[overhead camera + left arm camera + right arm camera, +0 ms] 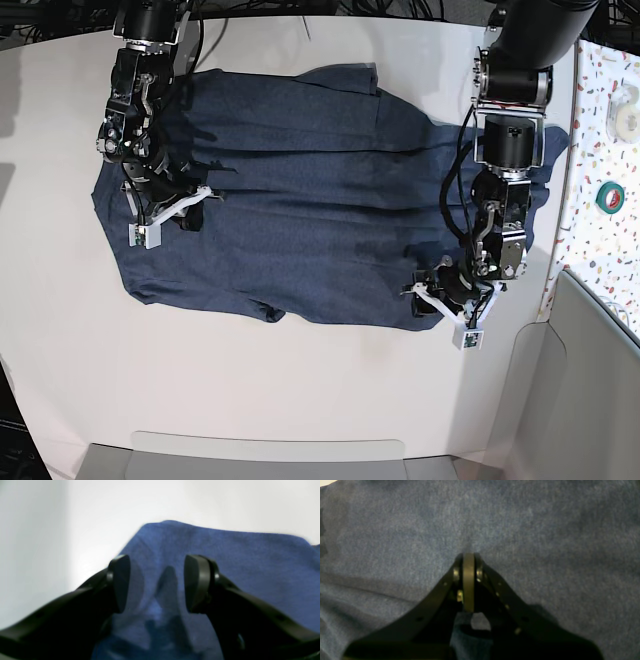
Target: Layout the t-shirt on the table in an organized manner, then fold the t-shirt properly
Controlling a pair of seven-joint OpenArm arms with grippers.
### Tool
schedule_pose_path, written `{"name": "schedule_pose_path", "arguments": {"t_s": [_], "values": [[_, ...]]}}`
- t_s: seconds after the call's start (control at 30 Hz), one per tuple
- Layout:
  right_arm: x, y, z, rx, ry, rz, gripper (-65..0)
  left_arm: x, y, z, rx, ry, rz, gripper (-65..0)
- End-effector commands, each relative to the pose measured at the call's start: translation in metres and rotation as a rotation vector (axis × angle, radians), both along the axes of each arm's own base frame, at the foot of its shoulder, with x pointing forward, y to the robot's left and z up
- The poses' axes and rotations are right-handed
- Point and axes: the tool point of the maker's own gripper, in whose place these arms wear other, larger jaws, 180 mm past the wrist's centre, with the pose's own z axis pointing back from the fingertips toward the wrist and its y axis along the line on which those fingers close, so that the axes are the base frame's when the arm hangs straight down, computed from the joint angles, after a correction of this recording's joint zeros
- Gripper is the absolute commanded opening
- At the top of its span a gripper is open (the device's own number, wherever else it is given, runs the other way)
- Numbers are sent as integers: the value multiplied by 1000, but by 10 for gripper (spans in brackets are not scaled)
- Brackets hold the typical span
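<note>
Surface: white matte counter (pixel 300 380), wide and bare around the garment; a speckled strip (pixel 600 150) runs along one side with a roll of tape (pixel 611 195) on it.
Garment: the t-shirt (pixel 310 190) lies plain side up across the middle of the counter, spread roughly flat. Long creases run across its body, and one lower edge is tucked under near the middle of the near side.
Left hand (pixel 157 582): open, pads apart with blue cloth showing between them and nothing clamped. It hangs low over a corner of the t-shirt, where the cloth edge meets the white counter. In the base view this is the arm at that view's right, at the shirt's near corner.
Right hand (pixel 469 580): closed, pads pressed together. It hovers above the t-shirt's cloth; whether a fold is pinched between the pads I cannot tell.
Step in hand, my judgement: layout, not yet folding, since creases and the tucked edge remain.
Method advised: bring my left hand down so one pad slides under the corner, close on a single layer only, then draw outward, low and slow, while my right hand anchors the far side.
Risk: catching two layers would drag the body and add wrinkles.
</note>
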Motion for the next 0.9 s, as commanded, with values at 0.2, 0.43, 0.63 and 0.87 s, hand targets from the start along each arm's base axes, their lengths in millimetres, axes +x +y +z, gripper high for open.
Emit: {"name": "schedule_pose_path", "arguments": {"t_s": [0.2,0.43,0.63,0.87], "values": [[-10,3,-11,-18,64,26,-650,5,16,-20,134,-21,25,-461],[-9,2,-10,-20,63,26,-650,4,20,-25,127,-23,40,-650],[-10,0,-11,-23,64,22,-650,-16,2,-11,120,-107,-6,-650],[-11,-2,-11,-24,66,18,-650,-52,-13,3,121,-182,-57,-650]]}}
